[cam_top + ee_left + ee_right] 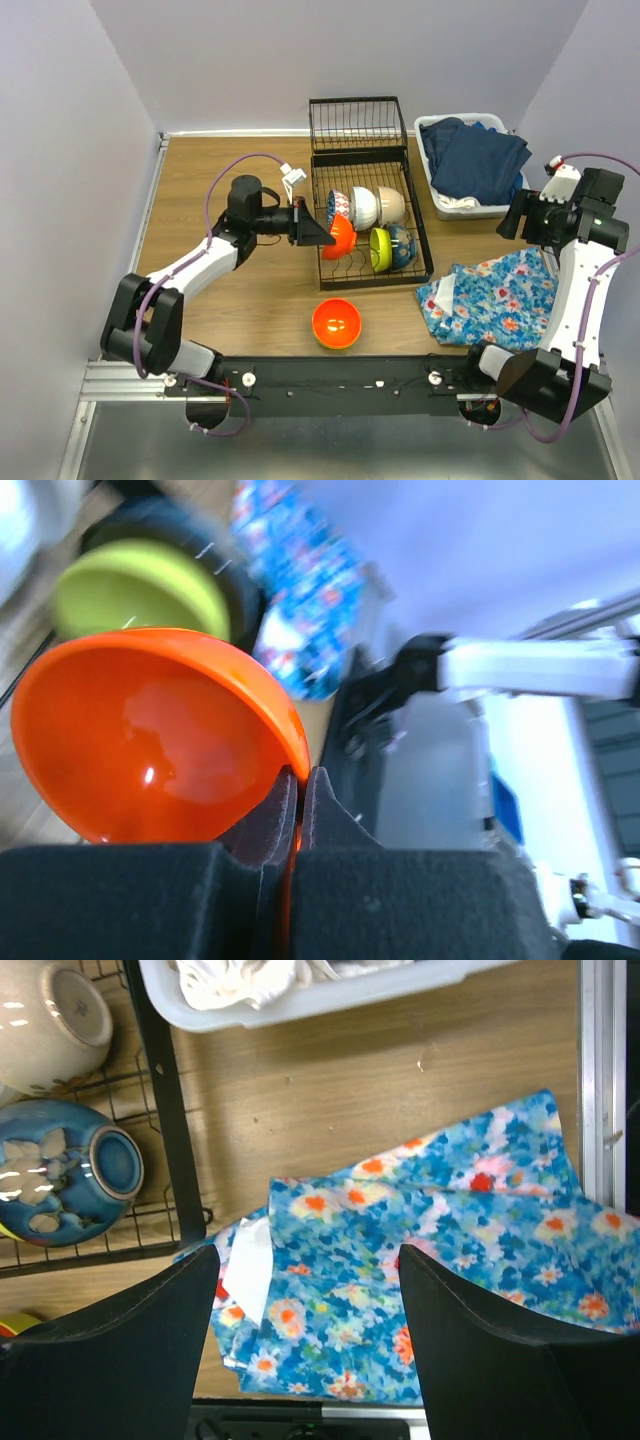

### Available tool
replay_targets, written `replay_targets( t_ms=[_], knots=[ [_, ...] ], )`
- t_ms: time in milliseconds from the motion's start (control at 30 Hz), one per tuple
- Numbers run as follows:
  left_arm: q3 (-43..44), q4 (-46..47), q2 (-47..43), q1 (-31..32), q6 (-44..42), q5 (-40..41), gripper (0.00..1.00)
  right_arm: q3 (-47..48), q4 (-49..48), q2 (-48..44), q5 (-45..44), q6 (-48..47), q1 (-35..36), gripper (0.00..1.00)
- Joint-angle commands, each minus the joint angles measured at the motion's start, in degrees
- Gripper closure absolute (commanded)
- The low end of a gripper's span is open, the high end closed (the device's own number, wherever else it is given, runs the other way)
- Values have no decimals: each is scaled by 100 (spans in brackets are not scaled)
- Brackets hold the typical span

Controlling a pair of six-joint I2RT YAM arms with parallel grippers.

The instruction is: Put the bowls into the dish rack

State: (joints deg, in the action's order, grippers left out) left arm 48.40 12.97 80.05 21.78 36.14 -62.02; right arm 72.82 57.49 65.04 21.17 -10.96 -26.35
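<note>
Your left gripper (pixel 300 785) is closed tight on the rim of 1 orange bowl (pixel 150 730), the fingers pinching only the thin lip. It holds the bowl tilted at the left side of the dish rack (pixel 375 283), which lies along the middle of the table's far edge.

5 bowls are already in the slots:
- The patterned bowl (pixel 339 205)
- The white bowl (pixel 364 207)
- The cream bowl (pixel 50 1020)
- The lime green bowl (pixel 379 250)
- The blue bowl (pixel 65 1170)

The second orange bowl (pixel 336 322) sits loose near the middle of the near edge. Your right gripper (pixel 308 1260) hangs wide open and empty over the floral cloth (pixel 450 1240) by the right edge.

**Risks**
- That lip grip is slight, so the glossy bowl could swivel or slip if its edge catches a wire.
- Lower it carelessly and it may knock the patterned bowl just beside it.

**Hard to make out**
- From above, the bowl and fingers cover the slot beneath, so you cannot tell whether the bowl touches the wires yet.
- The left wrist view is blurred behind the bowl.
- The right arm's cable is cut off at the frame's edge.
</note>
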Motion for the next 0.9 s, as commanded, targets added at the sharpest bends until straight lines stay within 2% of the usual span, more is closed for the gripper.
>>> replay_targets(
  t_ms=[0, 67, 100, 133, 167, 233, 400, 867],
  knots=[
    [-330, 4689, 466, 177, 3086, -505, 100, 31, 464, 53, -385, 6, -2, 20],
    [-489, 5571, 712, 195, 3722, -303, 100, 57, 534, 71, -455, -73, -2, 20],
    [-672, 6707, 870, 195, 4151, -206, 100, 75, 578, 97, -525, -82, -2, 20],
    [-770, 7266, 1202, 204, 4895, 108, 100, 127, 666, 167, -561, -125, -2, 20],
    [-858, 7655, 1302, 204, 5050, 268, 100, 145, 693, 185, -596, -134, -2, 20],
    [-1008, 7344, 1224, 230, 4685, 453, 100, 136, 745, 203, -675, -178, -2, 20],
    [-1096, 7211, 1302, 362, 4867, 972, 100, 22, 711, 167, -824, -187, -2, 20],
    [-1272, 7712, 2366, 494, 5237, 1640, 100, -154, 737, 36, -1141, -161, -2, 20]
  ],
)
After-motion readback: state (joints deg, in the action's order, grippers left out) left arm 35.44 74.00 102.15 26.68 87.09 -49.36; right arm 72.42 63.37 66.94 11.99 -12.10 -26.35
